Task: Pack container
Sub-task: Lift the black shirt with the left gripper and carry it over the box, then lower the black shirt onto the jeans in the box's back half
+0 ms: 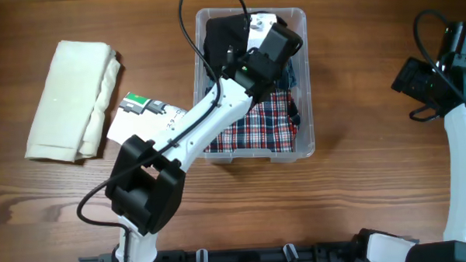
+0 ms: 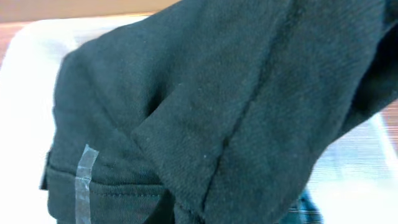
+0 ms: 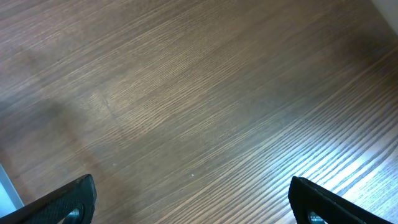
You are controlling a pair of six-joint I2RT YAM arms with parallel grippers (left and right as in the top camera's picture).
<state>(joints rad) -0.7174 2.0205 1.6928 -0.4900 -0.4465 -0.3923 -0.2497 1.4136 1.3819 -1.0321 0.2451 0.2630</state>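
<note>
While a folded cream cloth (image 1: 73,100) lies far left w/ a printed card (image 1: 143,117) just beside it, the container (image 1: 307,82) sits mid-table, w/ a plaid garment (image 1: 256,126) & a black garment (image 1: 223,34) inside. Left gripper (image 1: 270,40) is over the black fabric; it grips the fabric. Right gripper (image 3: 193,199) hangs over the table (image 3: 186,93) at right, fingers wide apart, nothing held.

The container (image 1: 307,105), upper middle, is filled by a plaid cloth (image 1: 256,129) and a black cloth (image 1: 220,34) and crossed by the left arm (image 1: 205,120). Bare table (image 1: 366,157) is left at its right; the left side is blocked by a cream cloth (image 1: 70,98) and a packet (image 1: 143,115).
</note>
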